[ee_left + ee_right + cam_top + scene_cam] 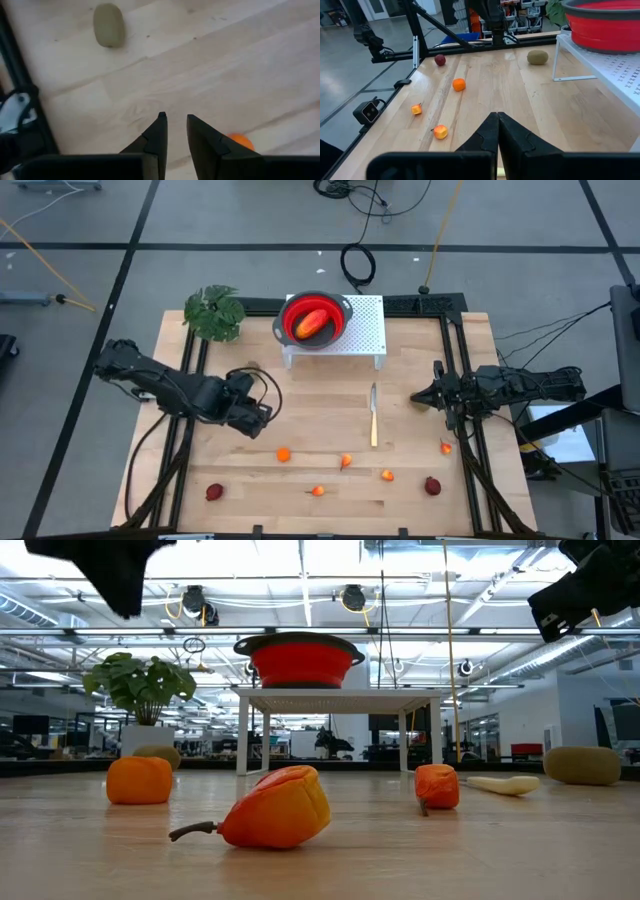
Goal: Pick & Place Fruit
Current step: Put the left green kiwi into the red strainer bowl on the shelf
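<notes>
Small toy fruits lie scattered on the wooden table near its front edge: orange ones [284, 454] [345, 461] [387, 475] [318, 491] and dark-red ones [214, 492] [432, 485]. A brown oval fruit [108, 25] rests farther back. A red-yellow oblong fruit [312, 323] lies inside the red bowl [340, 310]. My left gripper [176, 119] hovers above bare wood, pointing steeply down, slightly open and holding nothing; an orange fruit [240, 141] lies on the table well below it. My right gripper [497, 116] waits shut at the table's right side.
The red bowl stands on a white perforated stand [368, 330] at the back centre. A leafy green plant [213, 312] is at the back left. A slim knife [374, 415] lies right of centre. Black frame rails [182, 450] run along both sides.
</notes>
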{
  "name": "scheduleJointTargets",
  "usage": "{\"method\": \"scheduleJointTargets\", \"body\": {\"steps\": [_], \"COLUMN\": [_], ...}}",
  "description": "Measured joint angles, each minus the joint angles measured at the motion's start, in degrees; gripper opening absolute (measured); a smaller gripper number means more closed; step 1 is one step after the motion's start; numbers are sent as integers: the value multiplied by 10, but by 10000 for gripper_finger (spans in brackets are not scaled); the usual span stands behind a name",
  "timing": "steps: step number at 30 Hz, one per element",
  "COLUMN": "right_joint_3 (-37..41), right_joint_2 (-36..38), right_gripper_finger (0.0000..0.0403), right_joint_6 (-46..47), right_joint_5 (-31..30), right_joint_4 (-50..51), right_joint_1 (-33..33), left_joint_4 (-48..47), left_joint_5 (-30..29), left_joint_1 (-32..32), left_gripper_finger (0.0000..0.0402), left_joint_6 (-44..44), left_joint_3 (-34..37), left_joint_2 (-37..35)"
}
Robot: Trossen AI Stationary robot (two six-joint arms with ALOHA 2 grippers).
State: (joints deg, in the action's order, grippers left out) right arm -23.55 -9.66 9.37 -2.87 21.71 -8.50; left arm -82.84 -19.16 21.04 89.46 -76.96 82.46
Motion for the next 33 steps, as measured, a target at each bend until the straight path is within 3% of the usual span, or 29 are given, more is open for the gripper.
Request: {"method": "scheduleJointTargets", "body": {"steps": [6,13,24,33], "right_joint_3": [0,0,0,0], "right_joint_2": [0,0,0,0], "right_gripper_finger": [0,0,0,0], "right_joint_6": [0,0,0,0], "right_joint_5": [0,0,-3,-3], "right_joint_4": [0,0,0,0], "right_joint_1": [0,0,0,0], "left_joint_4": [38,47,171,253], "left_joint_5": [-7,-27,-30,-23], "left_joint_1": [-27,-78,-194,-277], "left_gripper_finger": [100,171,293,332], "left_joint_6": [11,-4,-141,-251], "left_joint_3": [67,135,241,297], "left_joint_2": [-16,-56,-102,-102]}}
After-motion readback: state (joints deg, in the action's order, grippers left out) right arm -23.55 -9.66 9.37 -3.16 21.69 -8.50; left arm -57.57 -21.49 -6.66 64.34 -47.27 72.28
